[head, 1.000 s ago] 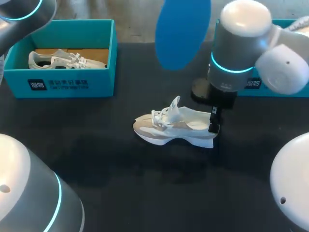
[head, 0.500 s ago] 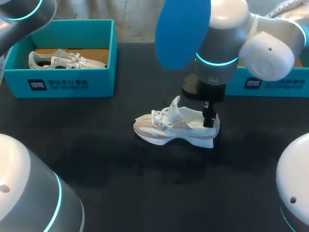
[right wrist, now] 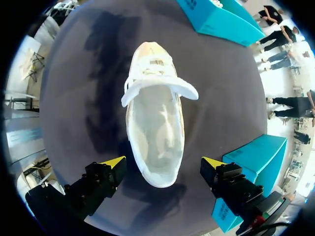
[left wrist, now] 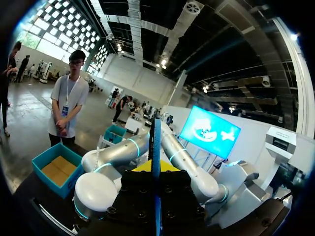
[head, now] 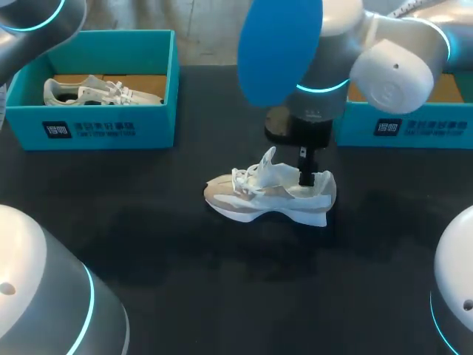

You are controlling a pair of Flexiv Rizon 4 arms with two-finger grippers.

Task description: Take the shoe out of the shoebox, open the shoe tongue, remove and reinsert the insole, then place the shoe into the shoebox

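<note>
Since the earlier pictures the right gripper point(head: 305, 176) has slid from the shoe's heel to above its opening.

Head view: the white and beige shoe point(head: 270, 194) lies on its sole on the black table point(head: 148, 244), its long axis across the table with the toe toward my left arm's side. One teal shoebox point(head: 96, 126) sits beyond the toe and holds another shoe point(head: 100, 92). A second shoebox point(head: 403, 122) sits beyond the heel. Both carry dark labels with white print. A blue insole point(head: 279, 48) hangs high above the shoe.

Left wrist view: the left gripper point(left wrist: 154, 166) is clamped on the insole, seen edge-on.

Right wrist view: the right gripper's fingers point(right wrist: 113, 162) are spread wide either side of the heel, touching nothing. The shoe points straight ahead, its tongue point(right wrist: 160, 88) lifted.
</note>
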